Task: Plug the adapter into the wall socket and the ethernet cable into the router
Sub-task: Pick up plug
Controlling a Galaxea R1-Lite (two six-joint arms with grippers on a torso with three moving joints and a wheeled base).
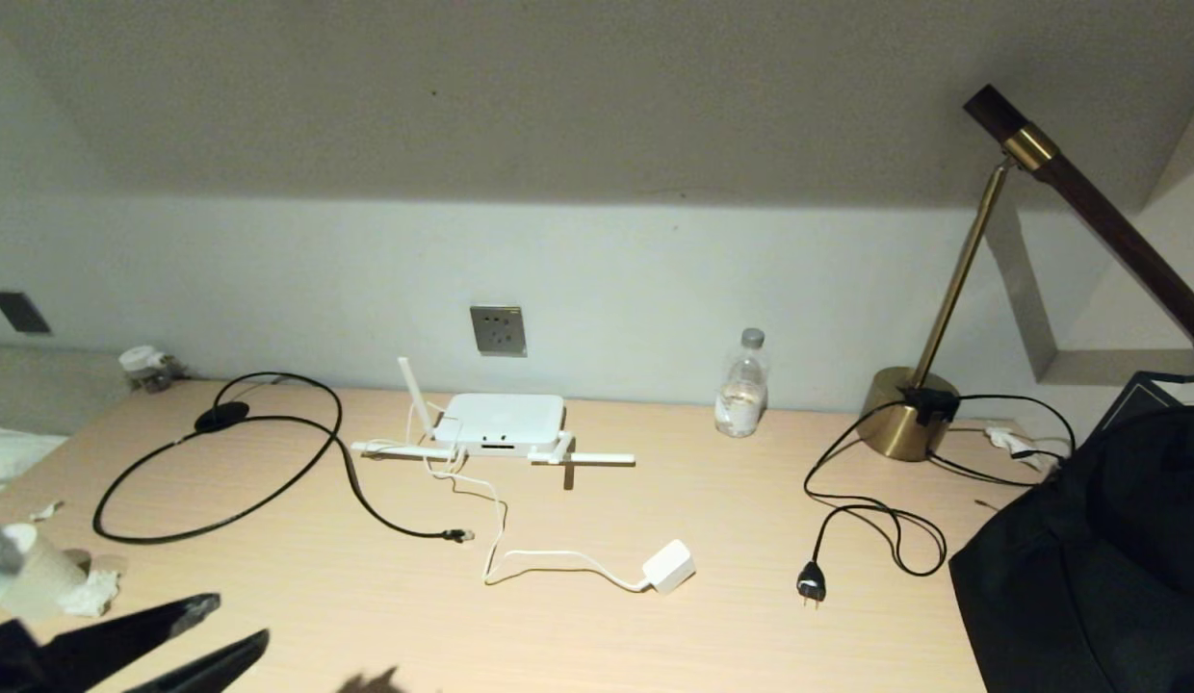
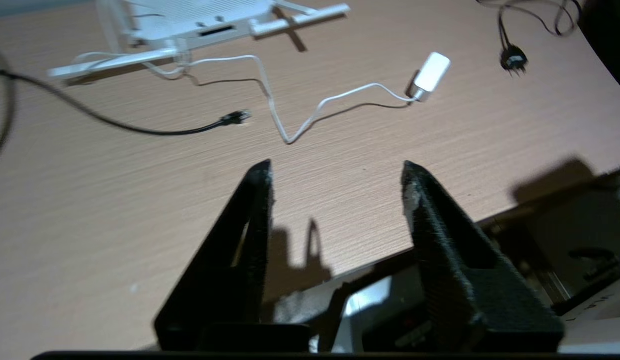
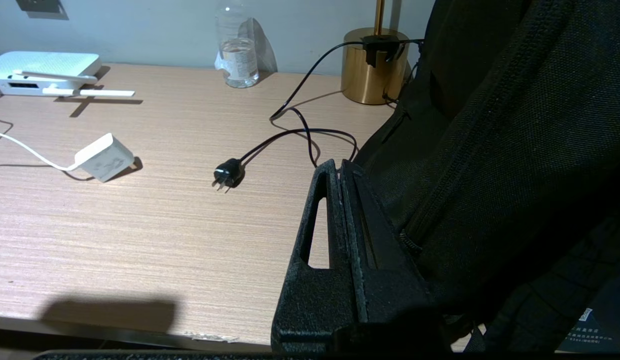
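Left gripper (image 1: pixel 233 628) jaws apart over my desk's near-left edge, adapter (image 1: pixel 669 566) lying unplugged right of it, right gripper (image 3: pixel 337 167) pressed together.

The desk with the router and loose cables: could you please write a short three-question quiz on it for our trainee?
1. True or false: the adapter is already in the wall socket.
2. What stands on the desk between the router and the lamp? A) a mug B) a water bottle C) a book
3. Fill in: the left gripper has its jaws ____; the right gripper has its jaws shut.

Key: 1 false, it lies on the desk. 2 B, the water bottle. 3 open.
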